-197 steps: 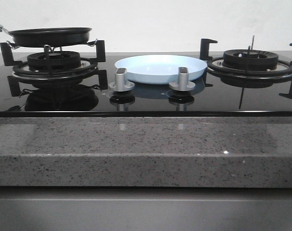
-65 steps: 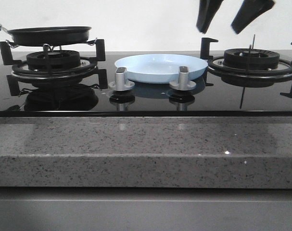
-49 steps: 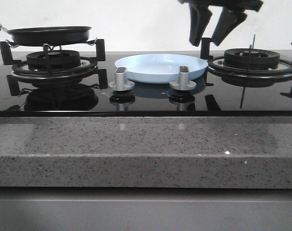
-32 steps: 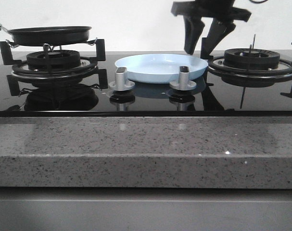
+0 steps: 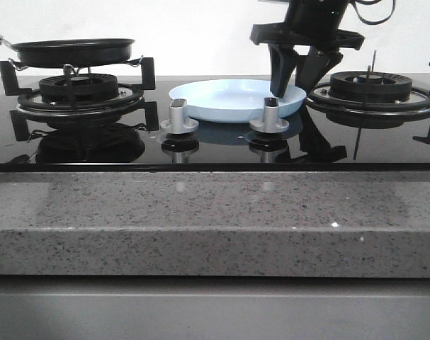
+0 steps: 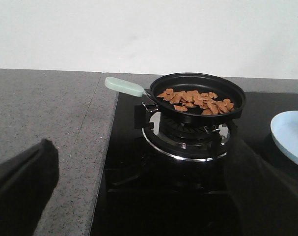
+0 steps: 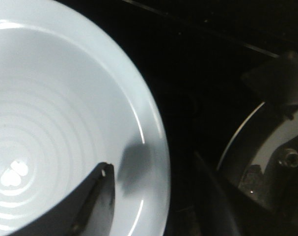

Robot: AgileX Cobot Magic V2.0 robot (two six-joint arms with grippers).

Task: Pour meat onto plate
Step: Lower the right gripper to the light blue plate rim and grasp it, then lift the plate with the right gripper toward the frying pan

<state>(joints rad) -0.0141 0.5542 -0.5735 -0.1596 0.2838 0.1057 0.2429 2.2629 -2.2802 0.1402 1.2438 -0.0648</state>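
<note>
Right gripper (image 5: 292, 88), newly descended from above, fingers narrowly parted astride the empty plate (image 5: 232, 100) rim, apparently to steady it; meat (image 6: 195, 100) unpoured in pan (image 6: 200, 97) on left burner; left gripper (image 6: 139, 196) wide, holding nothing.

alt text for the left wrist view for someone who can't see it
A black frying pan with a pale green handle sits on a gas burner of a black glass hob, holding a loose heap of small orange-brown meat pieces. The left pincer's dark fingers blur in the foreground, spread apart and holding nothing; a pale-blue plate edge shows beside the burner.
</note>
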